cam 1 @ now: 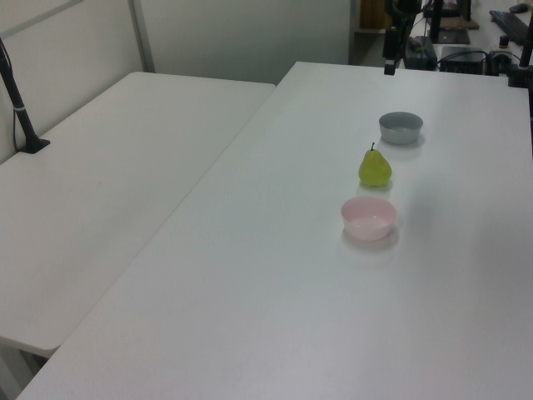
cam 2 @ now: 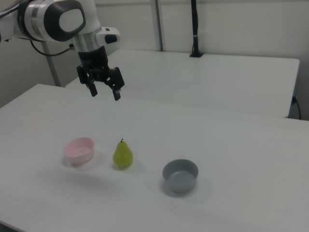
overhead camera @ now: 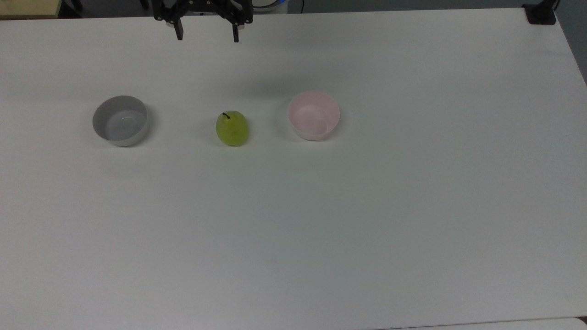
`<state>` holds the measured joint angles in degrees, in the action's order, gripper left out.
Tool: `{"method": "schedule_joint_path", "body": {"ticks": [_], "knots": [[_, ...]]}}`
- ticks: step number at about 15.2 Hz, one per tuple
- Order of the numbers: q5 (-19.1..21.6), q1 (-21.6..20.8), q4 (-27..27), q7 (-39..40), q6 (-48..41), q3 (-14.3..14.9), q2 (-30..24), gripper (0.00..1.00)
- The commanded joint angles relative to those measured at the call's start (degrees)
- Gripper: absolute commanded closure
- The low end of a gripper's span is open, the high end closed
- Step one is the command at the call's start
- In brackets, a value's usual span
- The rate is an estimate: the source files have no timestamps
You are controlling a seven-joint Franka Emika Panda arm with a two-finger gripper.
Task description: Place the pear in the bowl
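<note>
Yellow-green pear [cam 2: 123, 154] stands on the table, well below the empty, spread-fingered gripper [cam 2: 104, 93].

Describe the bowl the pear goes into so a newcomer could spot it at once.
On the white table, three things stand in a row: a bowl at each end and a pear upright between them. In the top view, the target is the pink bowl at the row's right end. The grey bowl matches it in size; only the colour differs.

Grey bowl [overhead camera: 121, 120] (upright) on white table [overhead camera: 293, 229]
</note>
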<state>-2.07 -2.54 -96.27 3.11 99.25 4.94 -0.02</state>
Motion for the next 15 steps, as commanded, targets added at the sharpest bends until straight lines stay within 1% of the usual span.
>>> {"method": "schedule_joint_path", "body": {"ticks": [1, 9, 12, 14, 15], "knots": [[1.36, 1.57, -0.15, -0.21, -1.17, -0.29, -1.29, 0.0], [1.28, 1.31, -0.77, 0.93, -1.25, -0.37, -1.03, 0.0], [1.19, 0.87, -1.38, 1.54, -0.37, -0.46, 0.46, 0.0], [1.19, 0.26, -3.13, 5.22, 0.85, -0.46, 1.51, 0.0], [1.19, 0.08, -5.05, 5.85, 3.99, -0.46, 2.21, 0.0]]}}
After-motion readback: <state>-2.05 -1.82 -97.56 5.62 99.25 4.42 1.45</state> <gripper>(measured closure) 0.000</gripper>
